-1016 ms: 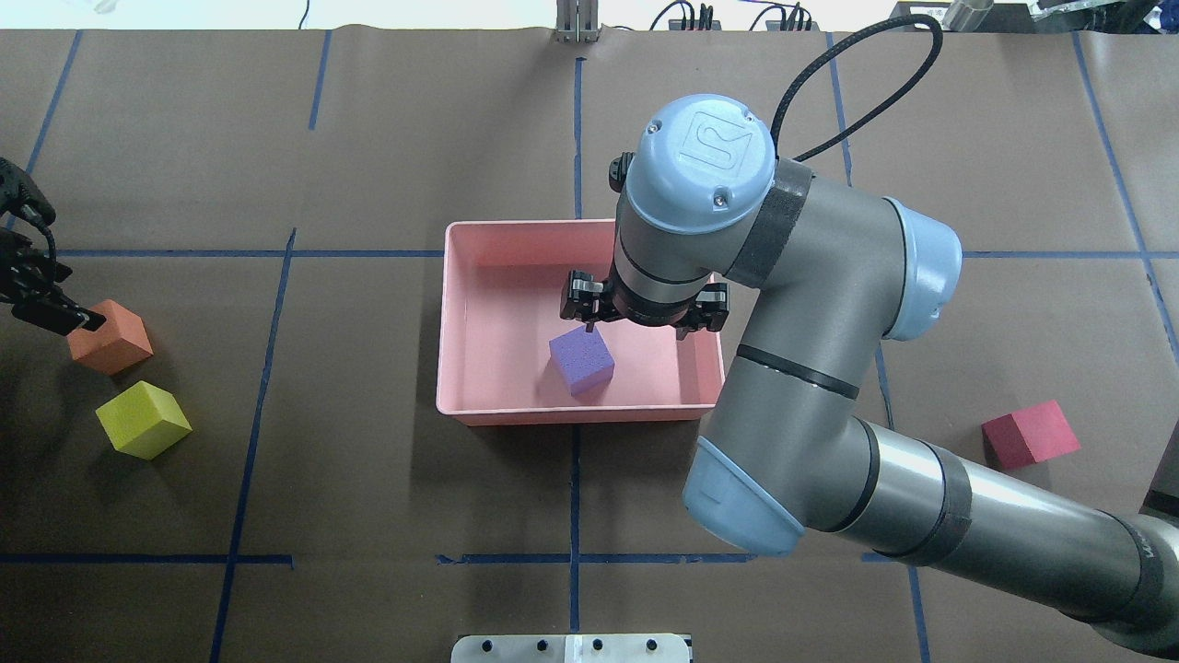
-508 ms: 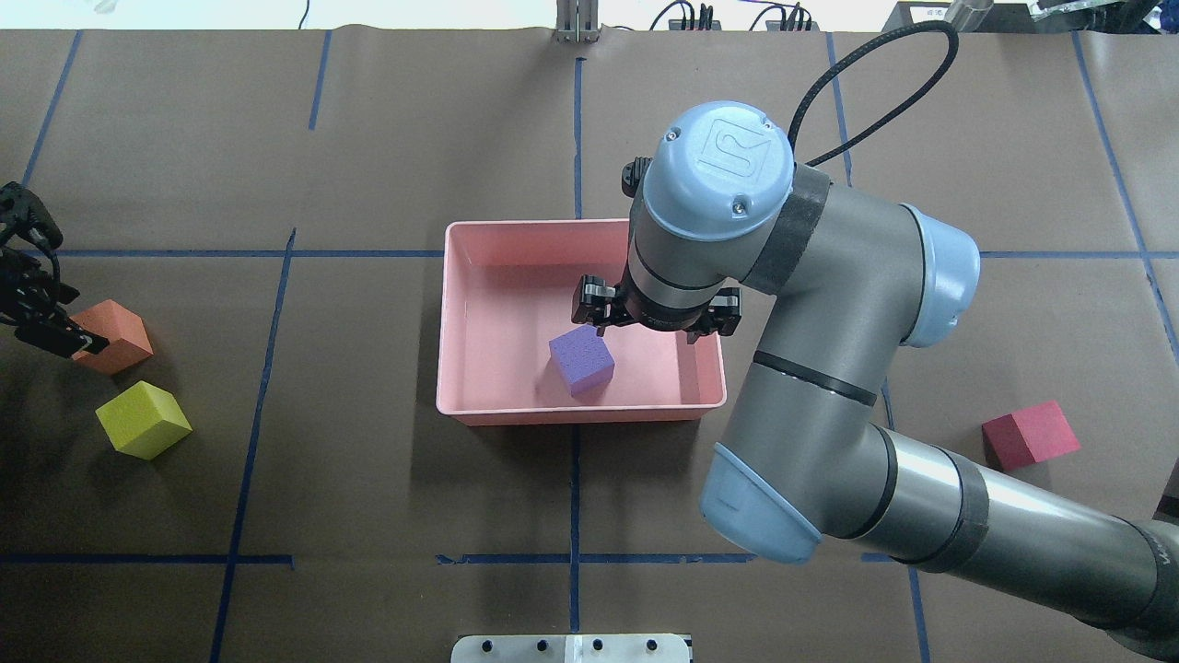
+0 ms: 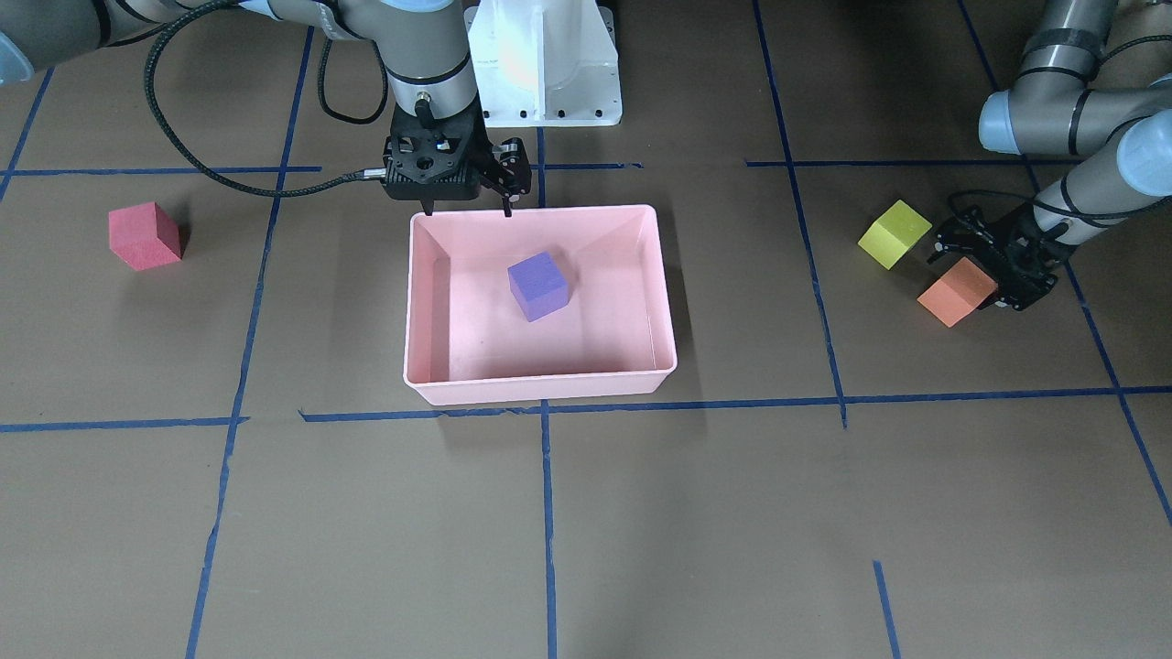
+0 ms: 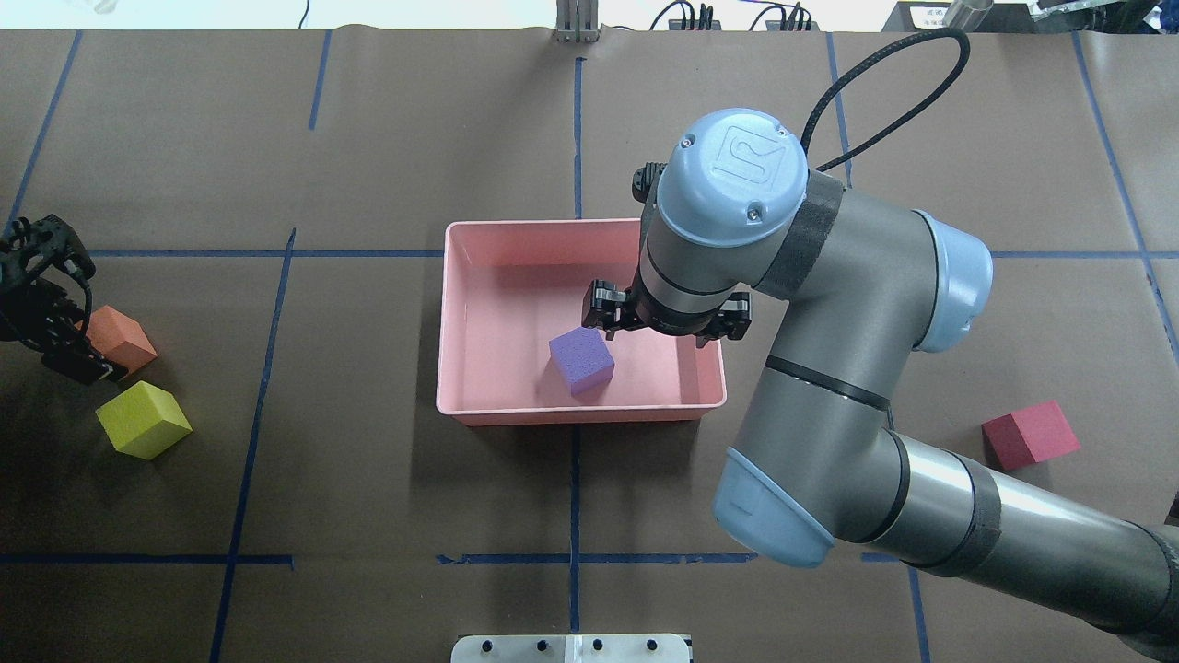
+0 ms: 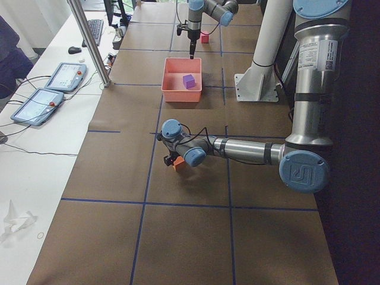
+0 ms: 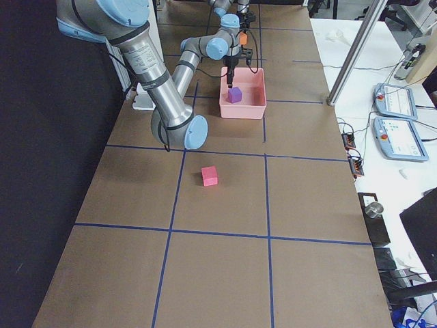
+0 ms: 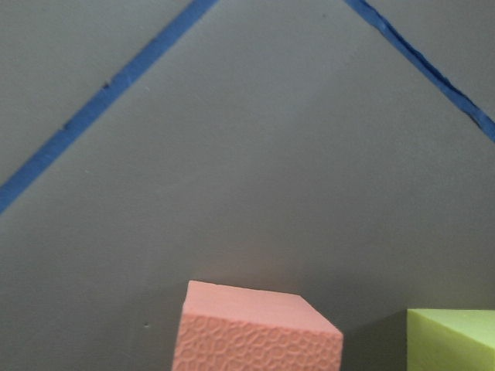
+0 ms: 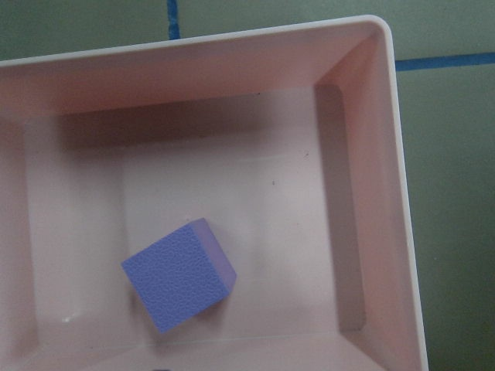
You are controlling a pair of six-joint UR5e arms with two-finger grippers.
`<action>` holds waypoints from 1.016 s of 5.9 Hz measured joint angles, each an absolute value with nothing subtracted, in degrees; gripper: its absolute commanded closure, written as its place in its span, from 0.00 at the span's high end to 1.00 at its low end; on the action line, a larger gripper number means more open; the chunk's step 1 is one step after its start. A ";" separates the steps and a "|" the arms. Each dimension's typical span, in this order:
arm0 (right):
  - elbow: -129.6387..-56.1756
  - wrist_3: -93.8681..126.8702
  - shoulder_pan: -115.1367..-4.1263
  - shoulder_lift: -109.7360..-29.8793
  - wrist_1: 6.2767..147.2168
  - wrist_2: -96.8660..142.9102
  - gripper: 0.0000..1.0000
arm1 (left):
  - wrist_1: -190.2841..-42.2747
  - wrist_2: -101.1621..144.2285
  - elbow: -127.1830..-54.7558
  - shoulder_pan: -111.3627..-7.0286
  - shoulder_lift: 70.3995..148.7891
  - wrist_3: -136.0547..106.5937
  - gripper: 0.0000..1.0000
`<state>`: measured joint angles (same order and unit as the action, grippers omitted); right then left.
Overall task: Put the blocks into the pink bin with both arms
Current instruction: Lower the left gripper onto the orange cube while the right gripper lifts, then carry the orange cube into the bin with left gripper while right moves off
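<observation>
The purple block (image 4: 581, 361) lies loose inside the pink bin (image 4: 580, 414), and also shows in the right wrist view (image 8: 178, 274). My right gripper (image 3: 462, 203) hangs open and empty over the bin's robot-side rim (image 3: 540, 389). My left gripper (image 4: 78, 354) is open at the orange block (image 4: 122, 336), its fingers at the block's outer side; in the front view the left gripper (image 3: 987, 273) sits against that block (image 3: 957, 291). The yellow-green block (image 4: 143, 420) lies next to the orange one. The red block (image 4: 1030, 435) lies alone on the robot's right.
The white pedestal base (image 3: 545, 64) stands behind the bin. A metal plate (image 4: 571, 649) sits at the table's near edge. Blue tape lines cross the brown table. The right arm's elbow (image 4: 764, 497) overhangs the table right of the bin.
The right gripper has drawn away from the purple block, to the right. The left gripper has slid along the orange block toward the yellow-green one. The orange block has shifted slightly right.
</observation>
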<state>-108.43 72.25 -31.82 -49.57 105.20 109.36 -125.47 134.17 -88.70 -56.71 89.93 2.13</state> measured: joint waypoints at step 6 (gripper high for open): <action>-109.65 66.35 -34.05 -51.35 105.24 109.76 1.00 | -116.53 133.97 -91.21 -58.46 94.44 1.76 0.39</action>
